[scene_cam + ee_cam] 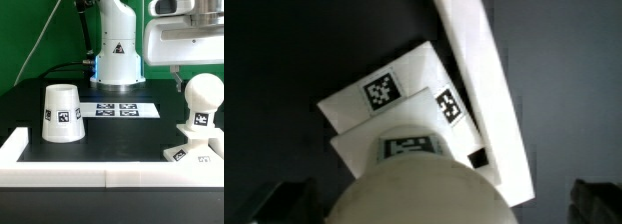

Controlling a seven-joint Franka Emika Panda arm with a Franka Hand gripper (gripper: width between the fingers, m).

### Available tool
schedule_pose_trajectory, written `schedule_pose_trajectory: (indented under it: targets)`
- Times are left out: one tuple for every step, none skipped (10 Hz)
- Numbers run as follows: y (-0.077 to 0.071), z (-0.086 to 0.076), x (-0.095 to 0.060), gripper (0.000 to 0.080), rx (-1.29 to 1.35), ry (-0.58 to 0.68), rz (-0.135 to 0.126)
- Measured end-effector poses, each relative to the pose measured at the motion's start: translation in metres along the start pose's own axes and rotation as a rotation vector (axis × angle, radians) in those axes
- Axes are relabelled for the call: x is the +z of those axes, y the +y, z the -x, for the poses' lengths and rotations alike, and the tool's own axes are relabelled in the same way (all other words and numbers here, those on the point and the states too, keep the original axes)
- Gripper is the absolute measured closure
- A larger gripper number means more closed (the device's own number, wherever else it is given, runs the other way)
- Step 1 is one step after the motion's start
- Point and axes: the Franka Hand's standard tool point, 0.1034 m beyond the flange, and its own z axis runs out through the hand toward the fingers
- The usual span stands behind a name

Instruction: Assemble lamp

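The white rounded bulb (200, 100) stands upright with its neck on the flat square base (188, 153) at the exterior view's right, close to the white front wall. The tapered shade (62, 112) stands mouth down, alone at the exterior view's left. My gripper (198, 72) hangs just above the bulb, open and empty; one dark finger (175, 74) shows beside the bulb's top. In the wrist view the bulb (420, 185) fills the space between the two spread fingers (295, 203), with the tagged base (393, 100) below it. The gripper (445, 208) holds nothing.
The marker board (118, 109) lies flat at the middle back, in front of the arm's pedestal (118, 60). A raised white wall (110, 178) frames the black table along the front and sides; it also shows in the wrist view (482, 60) next to the base.
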Motion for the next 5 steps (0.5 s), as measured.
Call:
schedule_pose_trajectory:
  targets:
    - [0.0012,-0.0023,-0.0015,0.0100,-0.110,0.005,0.006]
    - [0.0022,-0.0033,-0.0020,0.0100,-0.225,0.007,0.015]
    - [0.0026,-0.0041,-0.0019,0.0100,-0.332,0.009,0.029]
    - [0.0033,-0.0058,-0.0011,0.0100,-0.453,0.008,0.037]
    - [0.0039,-0.0060,-0.0009,0.0100,-0.505,0.007,0.038]
